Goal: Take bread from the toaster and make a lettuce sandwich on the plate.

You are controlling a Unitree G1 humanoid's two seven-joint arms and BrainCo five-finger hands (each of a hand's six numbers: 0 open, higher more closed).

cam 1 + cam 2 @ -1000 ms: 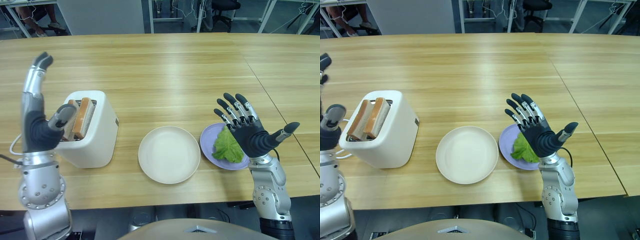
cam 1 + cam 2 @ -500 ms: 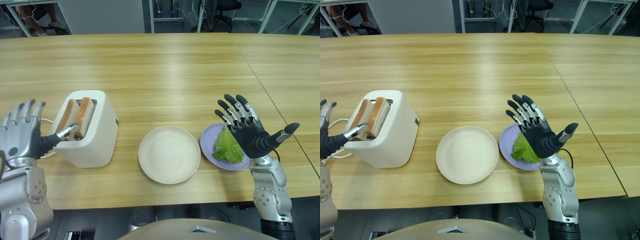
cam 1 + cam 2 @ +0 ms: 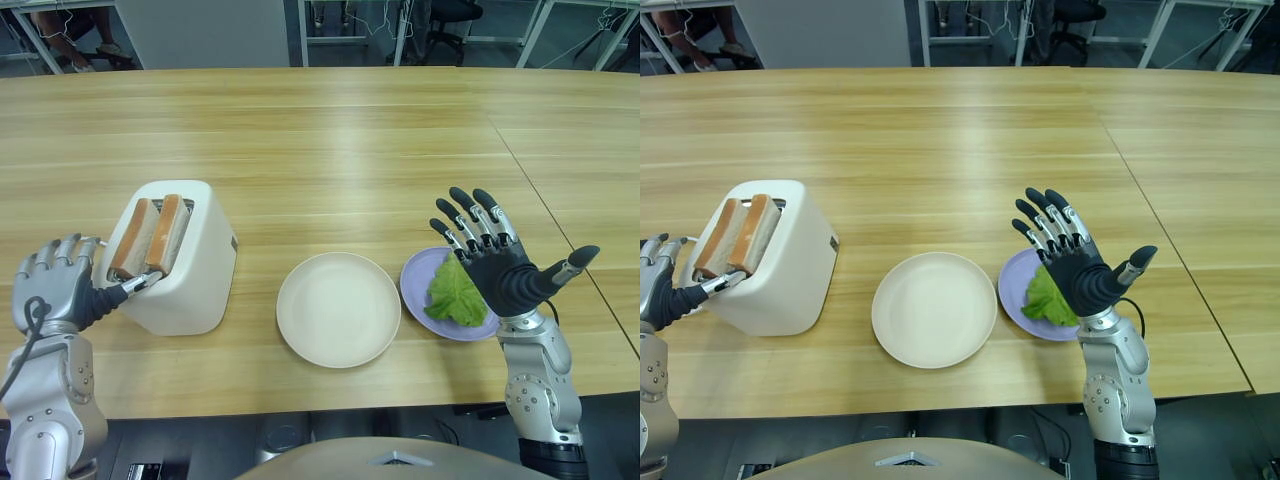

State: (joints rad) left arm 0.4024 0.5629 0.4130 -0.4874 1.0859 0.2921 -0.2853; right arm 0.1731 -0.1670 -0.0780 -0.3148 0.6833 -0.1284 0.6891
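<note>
A cream toaster [image 3: 185,265] stands at the left of the wooden table with two bread slices [image 3: 150,235] upright in its slots. My left hand [image 3: 60,295] is low beside the toaster's left side, fingers curled, one fingertip touching the toaster near its front corner; it holds nothing. An empty cream plate [image 3: 338,308] lies in the middle. To its right a small purple plate [image 3: 420,275] carries a lettuce leaf [image 3: 455,295]. My right hand [image 3: 495,260] is raised open above the lettuce, fingers spread, holding nothing.
A white cord [image 3: 95,243] runs off behind the toaster on the left. The table's far half is bare wood [image 3: 330,130]. A seam [image 3: 540,205] crosses the tabletop at the right. Chair and desk legs stand beyond the far edge.
My left arm has dropped from raised upright above the toaster's left side to low beside it, near the table edge. The right hand has stayed where it was.
</note>
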